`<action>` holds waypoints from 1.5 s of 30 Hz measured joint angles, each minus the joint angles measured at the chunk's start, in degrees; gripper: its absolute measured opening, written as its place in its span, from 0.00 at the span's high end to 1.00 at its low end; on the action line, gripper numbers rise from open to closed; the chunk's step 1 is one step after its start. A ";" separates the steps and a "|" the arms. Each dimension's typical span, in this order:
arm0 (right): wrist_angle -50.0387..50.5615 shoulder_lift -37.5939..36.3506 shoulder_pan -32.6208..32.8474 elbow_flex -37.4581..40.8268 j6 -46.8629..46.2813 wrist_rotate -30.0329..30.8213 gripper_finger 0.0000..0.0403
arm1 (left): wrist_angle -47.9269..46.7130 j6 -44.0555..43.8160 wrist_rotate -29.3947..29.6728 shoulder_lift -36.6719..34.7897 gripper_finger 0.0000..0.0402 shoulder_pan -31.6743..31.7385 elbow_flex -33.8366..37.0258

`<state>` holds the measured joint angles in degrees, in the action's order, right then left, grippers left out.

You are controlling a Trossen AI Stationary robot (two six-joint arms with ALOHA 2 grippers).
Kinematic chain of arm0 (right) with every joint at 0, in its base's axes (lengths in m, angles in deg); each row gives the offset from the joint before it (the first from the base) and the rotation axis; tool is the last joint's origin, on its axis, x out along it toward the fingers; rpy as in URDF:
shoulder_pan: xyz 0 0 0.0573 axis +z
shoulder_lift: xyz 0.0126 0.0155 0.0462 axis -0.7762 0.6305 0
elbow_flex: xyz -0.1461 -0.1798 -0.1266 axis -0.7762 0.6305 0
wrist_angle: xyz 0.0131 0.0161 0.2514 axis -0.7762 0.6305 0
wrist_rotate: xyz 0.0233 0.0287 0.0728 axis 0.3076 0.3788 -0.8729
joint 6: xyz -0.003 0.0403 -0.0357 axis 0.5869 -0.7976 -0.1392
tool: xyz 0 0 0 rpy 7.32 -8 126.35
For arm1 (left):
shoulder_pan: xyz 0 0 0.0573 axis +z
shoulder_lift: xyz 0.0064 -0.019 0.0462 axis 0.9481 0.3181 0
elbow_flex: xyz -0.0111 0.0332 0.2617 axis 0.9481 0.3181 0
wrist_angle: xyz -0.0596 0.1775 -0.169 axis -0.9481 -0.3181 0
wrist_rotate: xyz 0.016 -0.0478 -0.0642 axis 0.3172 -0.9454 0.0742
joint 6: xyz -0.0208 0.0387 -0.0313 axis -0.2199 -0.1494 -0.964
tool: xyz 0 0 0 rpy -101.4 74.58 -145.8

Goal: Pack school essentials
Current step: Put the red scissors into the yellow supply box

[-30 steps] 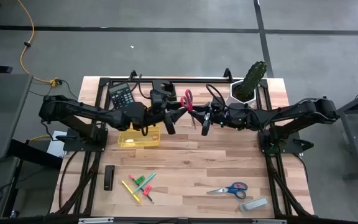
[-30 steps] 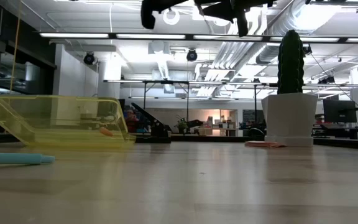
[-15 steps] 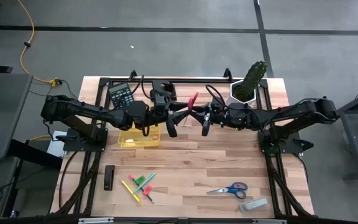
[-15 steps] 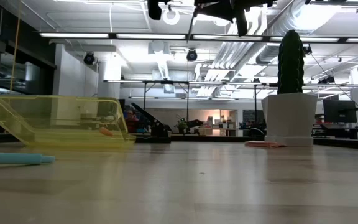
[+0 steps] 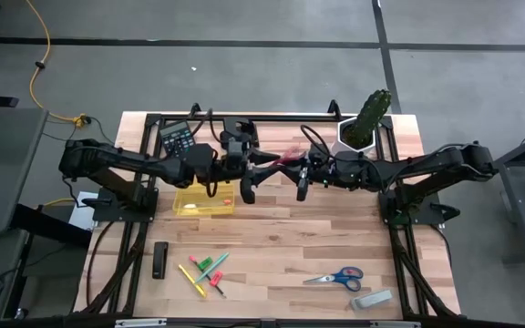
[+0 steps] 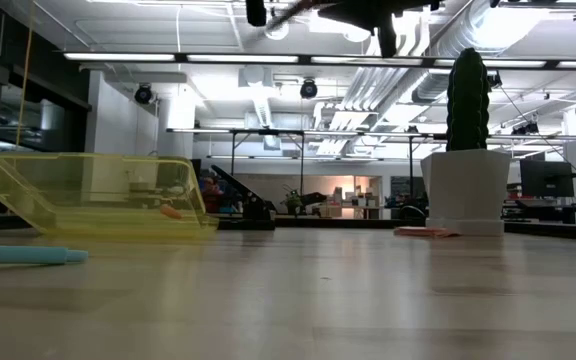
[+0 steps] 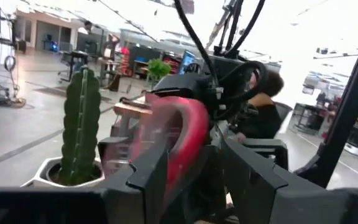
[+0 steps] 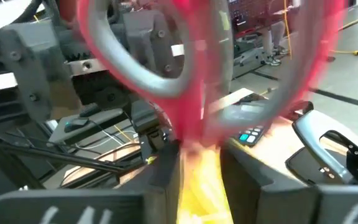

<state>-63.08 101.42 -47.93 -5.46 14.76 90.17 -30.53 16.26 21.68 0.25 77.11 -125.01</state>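
So the red scissors are up in the air mid-table, between both grippers. The left gripper has its fingers part open around a red handle loop (clear in its wrist view), and the right gripper pinches them, with the handles looming right in front of its camera. Looks like a handover to me.

What could go wrong: the scissors are blurred, so they're swinging or twisting. If one side lets go before the other has a solid bite, they drop onto the table or pivot in the fingers and end up at a bad angle for the yellow bin, which sits just under the left arm. Both pulling at once could also pry the blades apart. The cactus is close behind the right arm, so a wide swing might clip it.

Everything else waits: blue scissors near the front right, pens front left, plus a calculator at the back.

Surface is a pale wood-plank table on a black frame. Room is a big open workshop, grey floor with dark tape lines, a yellow cable, strip lights and ducts overhead.
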 joint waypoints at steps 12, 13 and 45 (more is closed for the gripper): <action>0.16 -0.01 -1.02 0.00 2.02 -0.08 0.80 | -5.70 2.37 0.66 2.64 0.65 1.20 -0.22; 1.34 -0.02 -1.67 0.00 0.74 -0.43 0.81 | -8.08 1.55 0.45 4.06 0.66 1.33 -0.11; 29.99 16.00 -10.40 -21.37 -4.00 -6.92 0.56 | -38.98 0.52 7.46 -33.62 0.76 2.86 5.33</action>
<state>-33.09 117.42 -58.33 -26.83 10.76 83.25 -69.51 16.78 29.14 -33.37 79.97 -119.68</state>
